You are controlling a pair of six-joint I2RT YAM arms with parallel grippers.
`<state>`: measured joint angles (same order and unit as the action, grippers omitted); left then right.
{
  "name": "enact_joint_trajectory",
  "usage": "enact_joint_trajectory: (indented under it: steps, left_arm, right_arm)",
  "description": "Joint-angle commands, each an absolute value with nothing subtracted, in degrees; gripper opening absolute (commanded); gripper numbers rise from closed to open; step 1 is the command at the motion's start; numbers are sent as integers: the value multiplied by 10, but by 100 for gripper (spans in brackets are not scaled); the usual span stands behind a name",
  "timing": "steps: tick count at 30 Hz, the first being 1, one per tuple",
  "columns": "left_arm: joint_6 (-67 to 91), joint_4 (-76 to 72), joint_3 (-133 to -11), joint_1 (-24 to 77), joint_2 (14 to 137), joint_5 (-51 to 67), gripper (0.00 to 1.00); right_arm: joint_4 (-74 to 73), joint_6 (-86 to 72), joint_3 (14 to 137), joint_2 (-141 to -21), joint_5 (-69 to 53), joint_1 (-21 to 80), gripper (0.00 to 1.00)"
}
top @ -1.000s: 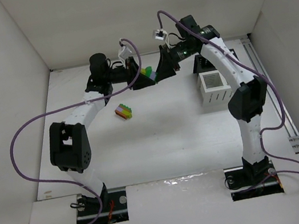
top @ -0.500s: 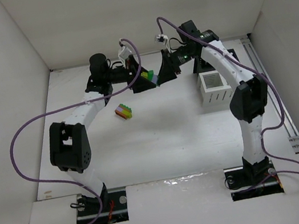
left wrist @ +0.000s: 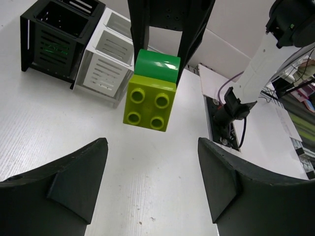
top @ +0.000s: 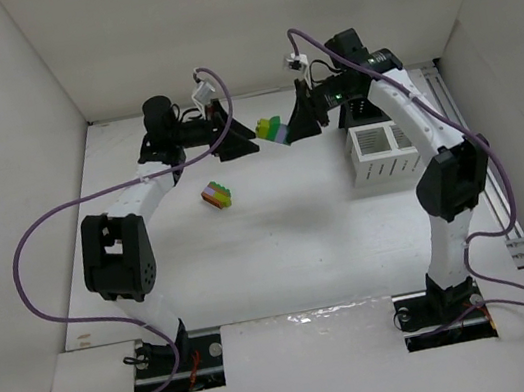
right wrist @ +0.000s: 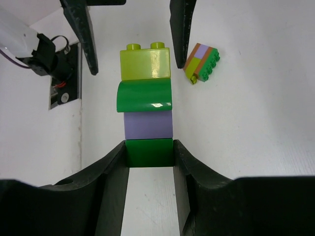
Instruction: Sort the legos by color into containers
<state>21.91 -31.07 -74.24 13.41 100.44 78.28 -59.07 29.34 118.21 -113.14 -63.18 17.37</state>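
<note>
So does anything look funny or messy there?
Nothing is spilled or broken. One small multicoloured stack lies on its side on the table, outside the white bins. The right gripper holds another stack in the air, its colours not yet pulled apart.

The table (top: 281, 243) on my screen is a plain white board, faintly ribbed in the left wrist view. A short lego stack (top: 216, 196) lies on its side on the table, left of the middle, showing green, purple and orange-red bricks. Well apart from it, to the right, stands the white bin pair (top: 384, 156). The black bin pair (left wrist: 51, 37) sits touching it on the far side.
</note>
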Motion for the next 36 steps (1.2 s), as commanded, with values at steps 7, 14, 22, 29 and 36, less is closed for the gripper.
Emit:
enact_joint_trajectory:
  steps: [7,14,22,29,36]
  left_arm:
    - [202,-337,-749,130,979,831,49]
    - [127,-337,-707,118,940,810,36]
    - [-201,-23,-782,119,938,691,69]
    - [-269,99,-856,152,984,744,72]
    - [-256,67,-839,170,978,751,74]
  right_arm:
    - [-572,323,1171,-1102,-599,192,0]
    - [-524,323,1092,-1064,-525,186,0]
    - [-443,287,1015,-1018,-482,160,0]
    - [-427,294,1002,-982,-501,159,0]
    - [-461,378,1007,-982,-484,206,0]
